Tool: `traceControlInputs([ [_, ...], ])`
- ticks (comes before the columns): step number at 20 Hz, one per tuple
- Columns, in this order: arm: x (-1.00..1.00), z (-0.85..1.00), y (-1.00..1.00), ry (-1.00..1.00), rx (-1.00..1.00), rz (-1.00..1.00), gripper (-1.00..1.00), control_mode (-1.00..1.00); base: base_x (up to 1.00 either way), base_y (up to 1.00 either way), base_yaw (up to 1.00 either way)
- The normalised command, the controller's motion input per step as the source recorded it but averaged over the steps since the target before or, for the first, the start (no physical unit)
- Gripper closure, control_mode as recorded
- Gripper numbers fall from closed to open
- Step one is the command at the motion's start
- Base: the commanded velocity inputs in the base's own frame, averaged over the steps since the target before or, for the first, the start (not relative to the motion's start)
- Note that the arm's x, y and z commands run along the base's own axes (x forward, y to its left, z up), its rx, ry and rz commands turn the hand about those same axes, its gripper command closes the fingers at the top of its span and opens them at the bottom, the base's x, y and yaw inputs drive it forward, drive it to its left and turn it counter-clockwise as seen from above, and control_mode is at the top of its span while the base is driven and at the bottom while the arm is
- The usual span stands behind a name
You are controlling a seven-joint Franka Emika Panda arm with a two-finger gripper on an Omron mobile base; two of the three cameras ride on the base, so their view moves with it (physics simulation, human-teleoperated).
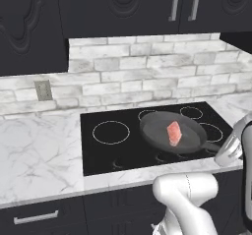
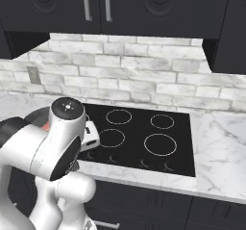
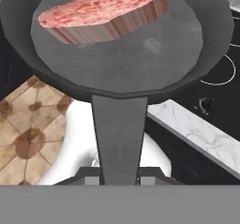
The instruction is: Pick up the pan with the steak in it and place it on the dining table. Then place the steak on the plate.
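Pan point(image 1: 172, 133) hangs in the air over the black cooktop point(image 1: 113, 150), gripped by its handle point(image 3: 118, 134); in the left base view it sits at about 3 o'clock of the picture's centre, tilted slightly, with its shadowless rim clear of the burner rings. The steak point(image 1: 173, 132) lies inside it, near the middle of the pan floor there, and toward 12 o'clock of the pan in the hand view point(image 3: 104, 12). The gripper point(image 3: 119, 177) sits at 6 o'clock in the hand view, its two dark tips on either side of the handle, so the jaws are clamped on the handle with the handle running straight between them. Below the pan that view shows the marble counter edge point(image 3: 197, 129) at 4 o'clock and tiled floor point(image 3: 23, 138) at 8 o'clock, which suggests the pan already reaches out past the counter's front.

The step in hand, as I judge it, is the carry: the pick-up is done and the placing on the dining table is not. The next move calls for turning or driving away from the wall counter while keeping the pan level, since a single grip far out on a long handle lets the pan sag or roll and the loose steak could slide toward the rim.
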Motion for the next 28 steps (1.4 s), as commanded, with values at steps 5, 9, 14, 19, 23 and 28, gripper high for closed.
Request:
traceControlInputs([
  [5, -0.08, -0.01, 0.00, 0.00, 0.00, 0.01, 1.00, -1.00, 0.00, 0.00, 0.00],
  [9, 0.00, 0.00, 0.00, 0.00, 0.00, 0.00, 1.00, 1.00, -0.79, 0.23, 0.16],
  [14, 0.00, 0.00, 0.00, 0.00, 0.00, 0.00, 1.00, 1.00, -0.77, 0.25, 0.21],
  [19, 0.00, 0.00, 0.00, 0.00, 0.00, 0.00, 1.00, 1.00, -0.23, 0.05, 0.42],
  [23, 0.00, 0.00, 0.00, 0.00, 0.00, 0.00, 1.00, 1.00, -0.01, 0.00, 0.46],
  [28, 0.00, 0.00, 0.00, 0.00, 0.00, 0.00, 1.00, 1.00, -0.01, 0.00, 0.47],
])
